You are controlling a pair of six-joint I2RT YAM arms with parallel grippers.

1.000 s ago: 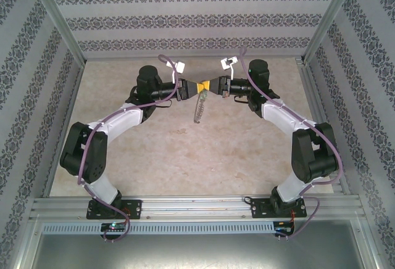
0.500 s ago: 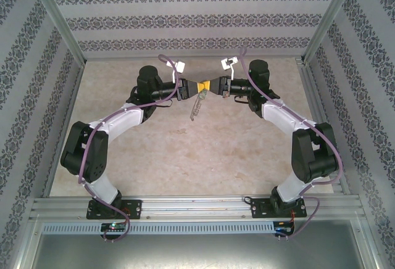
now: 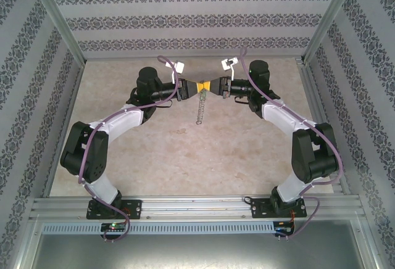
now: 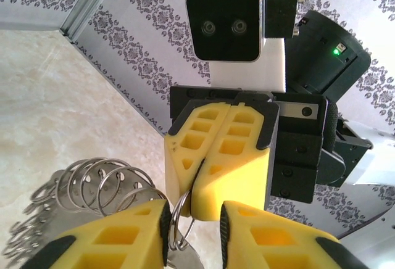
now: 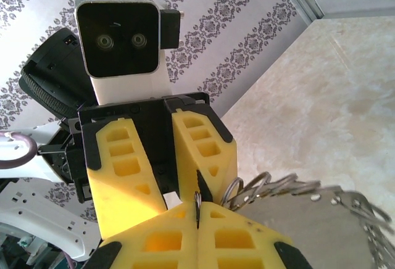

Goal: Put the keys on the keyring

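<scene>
Both grippers meet tip to tip above the far middle of the table. My right gripper (image 3: pixel 211 87) (image 5: pixel 197 210) is shut on a thin wire loop of the keyring (image 3: pixel 199 110) (image 4: pixel 178 216), which hangs down below the fingertips. Its fringe of small rings (image 4: pixel 102 179) (image 5: pixel 271 186) fans out to one side. My left gripper (image 3: pixel 197 87) (image 4: pixel 194 219) stands open, its fingers either side of the right gripper's tip; the wire loop lies against one inner pad. A silvery flat bit (image 4: pixel 184 260) shows at the loop's lower end. The keys' green head is hidden.
The pale mottled table top (image 3: pixel 185 152) lies well below the grippers. Patterned walls with metal corner posts (image 3: pixel 58 34) close in the back and both sides. The arms' bases sit on the rail (image 3: pixel 197 206) at the near edge.
The hanging keyring has swung from a leftward tilt to hanging straight down. The left jaws have narrowed a little. Both arms stay where they were.
</scene>
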